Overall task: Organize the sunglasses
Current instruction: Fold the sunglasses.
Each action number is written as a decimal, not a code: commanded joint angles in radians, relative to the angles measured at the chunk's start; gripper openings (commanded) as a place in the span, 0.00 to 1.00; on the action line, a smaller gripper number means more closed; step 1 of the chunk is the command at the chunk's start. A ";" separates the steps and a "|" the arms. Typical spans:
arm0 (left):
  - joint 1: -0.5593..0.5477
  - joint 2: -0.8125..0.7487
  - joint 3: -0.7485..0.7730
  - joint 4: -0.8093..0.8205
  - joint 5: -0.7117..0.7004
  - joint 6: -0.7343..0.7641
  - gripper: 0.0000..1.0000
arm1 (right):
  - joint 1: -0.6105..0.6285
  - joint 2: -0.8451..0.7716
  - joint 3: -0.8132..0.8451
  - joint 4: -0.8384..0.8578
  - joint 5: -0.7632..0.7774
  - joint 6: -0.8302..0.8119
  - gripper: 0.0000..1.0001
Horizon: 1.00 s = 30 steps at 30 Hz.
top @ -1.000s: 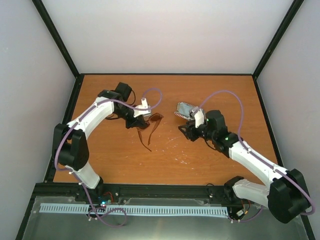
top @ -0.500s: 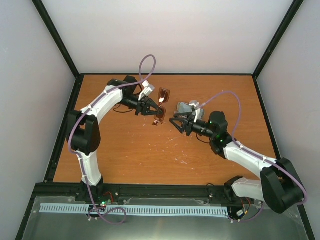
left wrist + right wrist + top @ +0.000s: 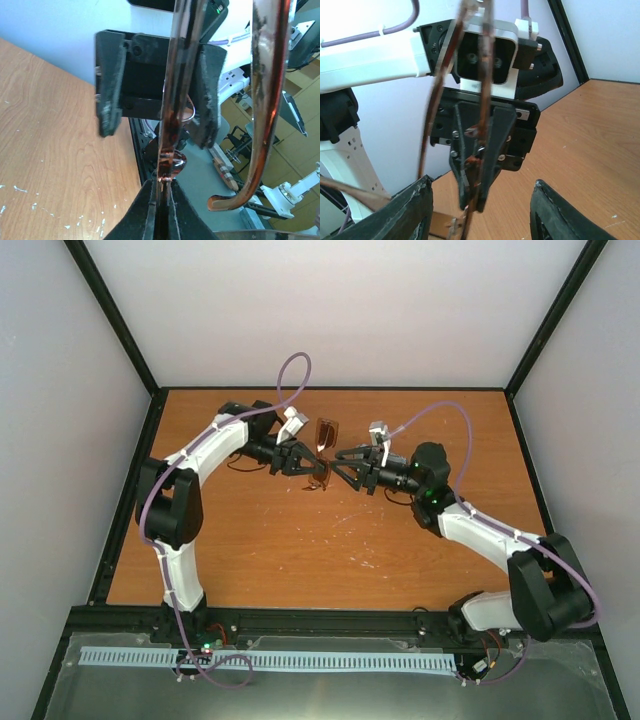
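Note:
The sunglasses [image 3: 323, 450] hang above the table's back middle, thin reddish-brown frame with brownish lenses. My left gripper [image 3: 303, 462] is shut on the frame; in the left wrist view its tips [image 3: 161, 184] pinch the sunglasses [image 3: 175, 90] edge-on, one temple arm [image 3: 267, 100] curving to the right. My right gripper [image 3: 341, 462] faces it from the right, open. Its dark fingers [image 3: 107, 95] stand on either side of the frame without touching it. In the right wrist view the right gripper [image 3: 482, 182] gapes wide before the left gripper [image 3: 482, 150] and the sunglasses [image 3: 484, 65].
The orange wooden table [image 3: 300, 550] has white scuff marks near its middle. Black frame posts [image 3: 130, 350] and pale walls close it in on three sides. Purple cables [image 3: 295, 365] loop above both wrists.
The left gripper lifted the sunglasses off the table and carried them back and to the right. The right arm swung left, bringing its open fingers around the frame.

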 commanded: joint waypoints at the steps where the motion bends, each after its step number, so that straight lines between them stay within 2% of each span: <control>1: -0.025 -0.041 -0.015 -0.018 0.087 0.057 0.01 | -0.009 0.067 0.057 0.026 -0.065 0.023 0.52; 3: -0.030 -0.044 -0.017 -0.018 0.090 0.058 0.01 | -0.008 0.089 0.092 -0.019 -0.085 0.006 0.52; 8: -0.038 -0.045 -0.012 -0.018 0.098 0.059 0.01 | -0.009 0.112 0.111 -0.002 -0.098 0.015 0.51; 21: -0.062 -0.032 -0.001 -0.017 0.105 0.066 0.01 | -0.007 0.218 0.178 0.016 -0.181 0.063 0.42; 24: -0.067 -0.026 0.005 -0.019 0.104 0.064 0.01 | -0.005 0.230 0.190 0.017 -0.189 0.064 0.32; 26: -0.075 -0.025 0.004 -0.017 0.103 0.065 0.02 | -0.004 0.237 0.197 0.012 -0.193 0.066 0.19; 28: -0.083 -0.027 0.002 -0.018 0.099 0.067 0.06 | -0.003 0.239 0.200 0.011 -0.192 0.066 0.05; 30: -0.091 -0.025 -0.001 -0.018 0.093 0.067 0.15 | -0.001 0.238 0.202 0.014 -0.190 0.063 0.03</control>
